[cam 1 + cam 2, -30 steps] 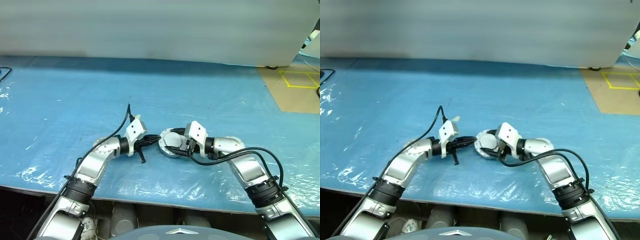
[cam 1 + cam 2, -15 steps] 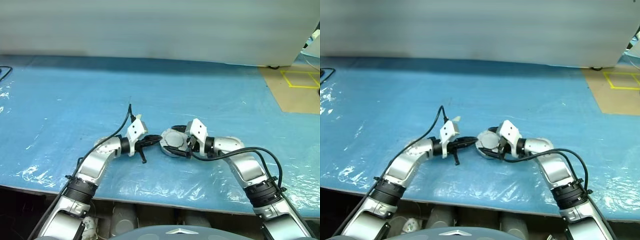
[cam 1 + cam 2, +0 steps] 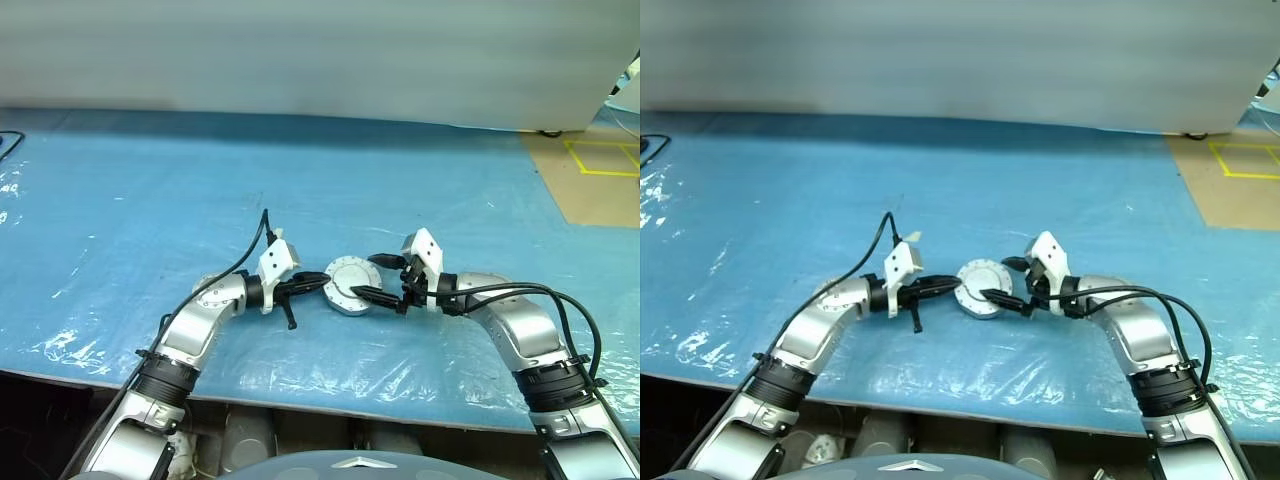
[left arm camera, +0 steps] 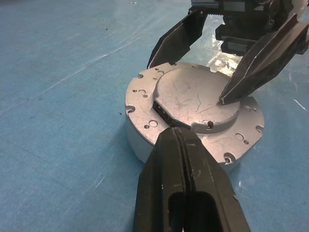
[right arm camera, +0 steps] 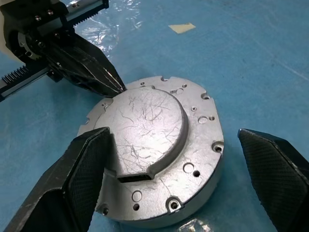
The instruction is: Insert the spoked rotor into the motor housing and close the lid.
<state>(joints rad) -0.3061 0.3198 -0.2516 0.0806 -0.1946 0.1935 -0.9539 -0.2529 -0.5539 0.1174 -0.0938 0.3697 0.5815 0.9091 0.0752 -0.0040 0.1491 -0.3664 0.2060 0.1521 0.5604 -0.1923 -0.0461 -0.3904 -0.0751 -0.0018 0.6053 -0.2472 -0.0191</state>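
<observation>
The motor housing [image 4: 137,140] sits on the blue table between my two grippers, with the silver lid [image 3: 350,277] lying flat on top of it. The spoked rotor is hidden. My left gripper [image 3: 318,284] is shut, and its tip [image 4: 176,133] touches the lid's raised edge. Across the housing, my right gripper [image 3: 372,277] stands open, one finger reaching over the lid and the other clear of the housing. In the right wrist view the lid [image 5: 145,121] shows between the two wide-spread fingers [image 5: 72,193], with the left gripper's tip [image 5: 118,87] at its far rim.
A wrinkled blue plastic sheet [image 3: 120,200] covers the table, whose front edge [image 3: 300,395] runs close below my arms. A brown patch with yellow tape [image 3: 595,165] lies at the far right. A small scrap of tape [image 5: 182,28] rests beyond the housing.
My right gripper has drawn back to the right and rolled, but one finger still reaches over the lid. The left gripper has stayed at the lid's edge.
</observation>
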